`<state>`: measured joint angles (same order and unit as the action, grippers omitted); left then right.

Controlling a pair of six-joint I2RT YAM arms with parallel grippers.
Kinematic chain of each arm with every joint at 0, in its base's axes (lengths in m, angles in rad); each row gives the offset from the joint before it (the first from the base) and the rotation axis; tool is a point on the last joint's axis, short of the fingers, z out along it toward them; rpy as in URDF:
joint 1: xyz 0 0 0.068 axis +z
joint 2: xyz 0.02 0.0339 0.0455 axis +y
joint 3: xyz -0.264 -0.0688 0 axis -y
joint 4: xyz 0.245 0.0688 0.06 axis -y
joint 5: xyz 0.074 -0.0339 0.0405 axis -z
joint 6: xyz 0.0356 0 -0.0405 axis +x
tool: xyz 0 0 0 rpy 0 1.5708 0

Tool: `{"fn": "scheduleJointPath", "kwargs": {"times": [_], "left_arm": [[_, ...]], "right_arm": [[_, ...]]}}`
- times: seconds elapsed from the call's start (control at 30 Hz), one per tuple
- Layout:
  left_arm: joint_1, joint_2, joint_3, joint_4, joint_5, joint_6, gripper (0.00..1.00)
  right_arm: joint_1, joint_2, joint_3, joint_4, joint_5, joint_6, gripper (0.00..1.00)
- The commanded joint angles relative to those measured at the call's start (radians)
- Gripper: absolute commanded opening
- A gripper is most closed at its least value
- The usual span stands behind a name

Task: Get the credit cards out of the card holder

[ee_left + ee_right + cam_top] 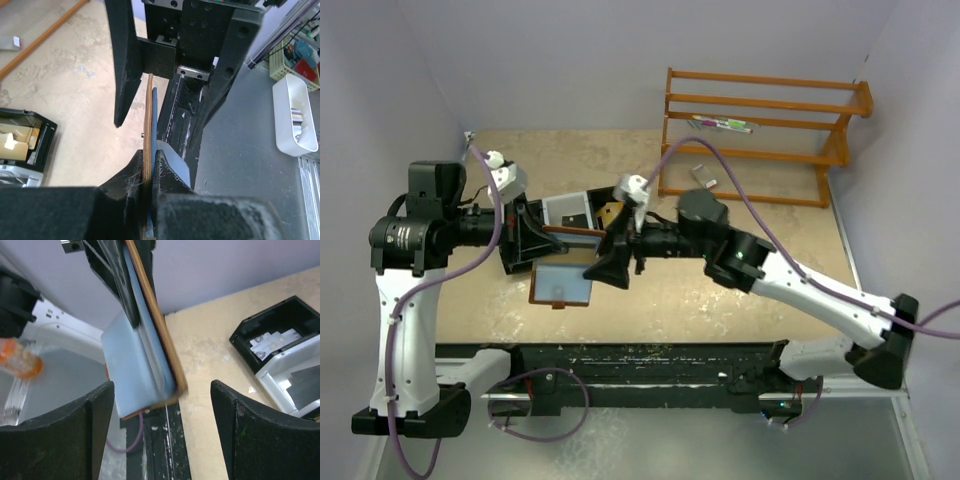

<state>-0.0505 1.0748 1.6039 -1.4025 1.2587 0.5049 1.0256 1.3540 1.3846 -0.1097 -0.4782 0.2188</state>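
Beige speckled table (720,300), lilac walls (570,60) — left gripper (149,172) clamps card holder (563,283); right gripper (162,405) gapes.

left arm (395,320) & right arm (820,290): white link shells w/ black joints, black bases. purple cables (498,215) loop along both (white connector blocks (633,187) near wrists). fingers (250,440) matte black, rounded tips.

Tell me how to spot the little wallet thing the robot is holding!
Find the tan table and look left of its middle, where the two arms meet, just nearer to the arms' bases than the black-and-white tray. The card holder is pinched in the left gripper. It is the only thin flat thing there, brown outside and pale blue inside.
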Motion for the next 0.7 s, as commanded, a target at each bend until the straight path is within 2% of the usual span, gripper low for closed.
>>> {"fn": "scheduleJointPath", "kwargs": {"times": [0.0,0.07,0.17,0.23,0.3,0.37,0.4,0.43,0.47,0.5,0.57,0.6,0.67], "left_arm": [[0.005,-0.089,-0.034,0.443,0.074,-0.428,0.0],[0.005,-0.142,-0.086,0.632,0.067,-0.603,0.0],[0.005,-0.194,-0.159,0.842,0.071,-0.817,0.0],[0.005,-0.206,-0.178,0.891,0.073,-0.892,0.0],[0.005,-0.212,-0.18,0.905,0.072,-0.916,0.0],[0.005,-0.223,-0.18,0.916,0.071,-0.93,0.0],[0.005,-0.228,-0.183,0.921,0.073,-0.934,0.01],[0.005,-0.23,-0.186,0.922,0.083,-0.93,0.04],[0.005,-0.228,-0.187,0.921,0.102,-0.916,0.11],[0.005,-0.221,-0.176,0.877,0.125,-0.881,0.24],[0.005,-0.176,-0.094,0.643,0.148,-0.693,0.57],[0.005,-0.144,-0.037,0.488,0.156,-0.552,0.64],[0.005,-0.076,0.058,0.196,0.155,-0.262,0.72]], "right_arm": [[-0.007,-0.184,-0.326,0.823,0.175,0.382,0.8],[-0.007,-0.183,-0.404,1.019,0.189,0.487,0.8],[-0.002,-0.139,-0.404,1.102,0.176,0.568,0.77],[0.002,-0.112,-0.396,1.145,0.177,0.601,0.7],[0.002,-0.093,-0.387,1.164,0.17,0.624,0.54],[0.002,-0.083,-0.386,1.168,0.159,0.635,0.28],[0.002,-0.083,-0.386,1.169,0.155,0.637,0.12],[0.002,-0.089,-0.386,1.152,0.151,0.635,0.0],[0.002,-0.096,-0.386,1.104,0.125,0.628,0.0],[0.001,-0.107,-0.368,1.06,0.076,0.613,0.0],[-0.002,-0.133,-0.305,0.865,0.019,0.508,0.0],[-0.002,-0.134,-0.251,0.724,-0.016,0.424,0.0],[-0.002,-0.109,-0.134,0.414,-0.112,0.272,0.0]]}}
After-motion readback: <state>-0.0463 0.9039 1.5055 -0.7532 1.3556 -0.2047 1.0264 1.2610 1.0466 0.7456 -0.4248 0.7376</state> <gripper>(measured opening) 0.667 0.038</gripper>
